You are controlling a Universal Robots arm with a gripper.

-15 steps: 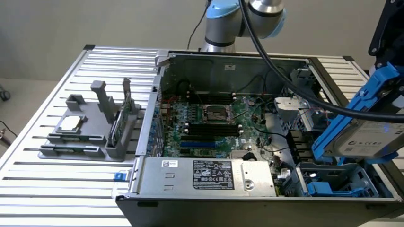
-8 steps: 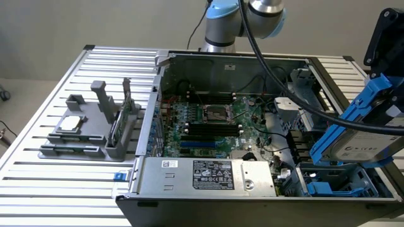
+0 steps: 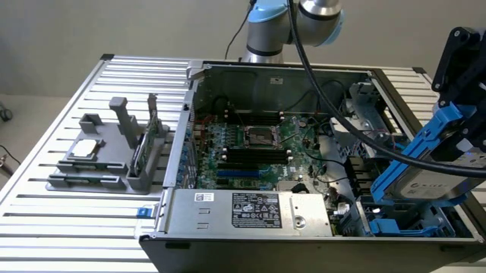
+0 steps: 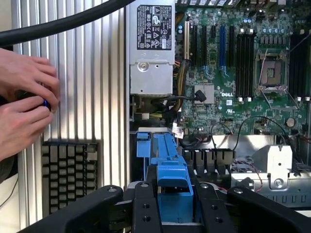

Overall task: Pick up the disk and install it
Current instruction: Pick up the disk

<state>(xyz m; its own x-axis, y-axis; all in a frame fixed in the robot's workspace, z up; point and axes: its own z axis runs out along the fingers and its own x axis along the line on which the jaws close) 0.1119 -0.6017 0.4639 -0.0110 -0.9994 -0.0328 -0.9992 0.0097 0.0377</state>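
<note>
Below the disk (image 3: 429, 185) I hold, a blue bracket (image 3: 395, 228) fills the near bay at the exterior view's right. A thick cable (image 4: 63, 23) crosses overhead. The motherboard (image 3: 258, 148) lies open leftward. A person's hands (image 4: 24, 97) are near the keyboard.

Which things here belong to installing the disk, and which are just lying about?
Belongs to the job: the disk, tilted over the drive bay; the gripper, jaws shut on it; the open computer case.

Lying about: the grey holder with the square chip and the memory stick; the keyboard; a person's hands by the keyboard.
</note>
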